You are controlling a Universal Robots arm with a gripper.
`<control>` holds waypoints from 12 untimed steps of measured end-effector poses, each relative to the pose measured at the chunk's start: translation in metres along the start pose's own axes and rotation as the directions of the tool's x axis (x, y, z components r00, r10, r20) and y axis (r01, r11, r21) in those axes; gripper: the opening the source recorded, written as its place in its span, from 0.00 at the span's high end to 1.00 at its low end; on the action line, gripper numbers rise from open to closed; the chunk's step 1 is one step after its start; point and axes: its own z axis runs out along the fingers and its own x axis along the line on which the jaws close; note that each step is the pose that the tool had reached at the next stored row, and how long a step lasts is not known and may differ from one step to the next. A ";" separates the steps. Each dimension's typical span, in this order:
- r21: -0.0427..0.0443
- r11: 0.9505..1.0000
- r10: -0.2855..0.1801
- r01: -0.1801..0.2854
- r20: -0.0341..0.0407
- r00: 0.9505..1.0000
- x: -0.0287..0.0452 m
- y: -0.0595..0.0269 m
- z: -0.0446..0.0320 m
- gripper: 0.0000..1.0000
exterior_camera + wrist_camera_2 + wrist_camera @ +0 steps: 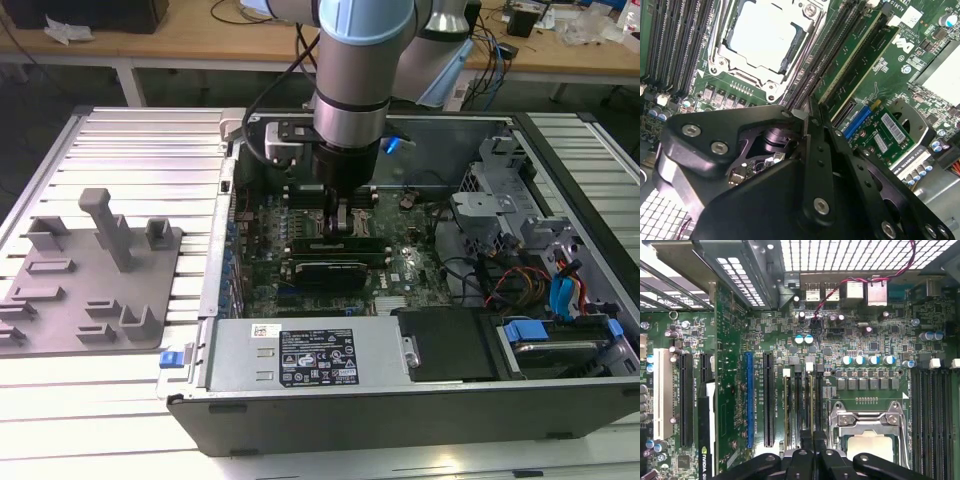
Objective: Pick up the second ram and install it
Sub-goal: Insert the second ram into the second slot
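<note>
The black two-finger gripper (340, 222) reaches down inside the open grey computer case (400, 415). Its jaws are drawn close, over the top edge of the long green ram stick (811, 405). The stick stands on edge among narrow black memory slots (799, 400), just beside the silver processor socket (867, 422), well apart from the case walls.

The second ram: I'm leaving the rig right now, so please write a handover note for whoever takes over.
Hand: low inside the open computer case, directly over the second ram; grip cannot be told.
Second ram: upright along the memory slots beside the processor socket.
Done: ram is at its slot on the motherboard.
Left: full seating not confirmed.
</note>
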 end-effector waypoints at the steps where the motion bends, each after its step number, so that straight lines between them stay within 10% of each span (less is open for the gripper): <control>1: 0.000 1.000 0.000 0.000 0.000 1.000 0.0000 0.0001 0.0015 0.91; 12: 0.000 1.000 0.000 0.000 0.000 1.000 -0.0001 -0.0001 0.0081 0.91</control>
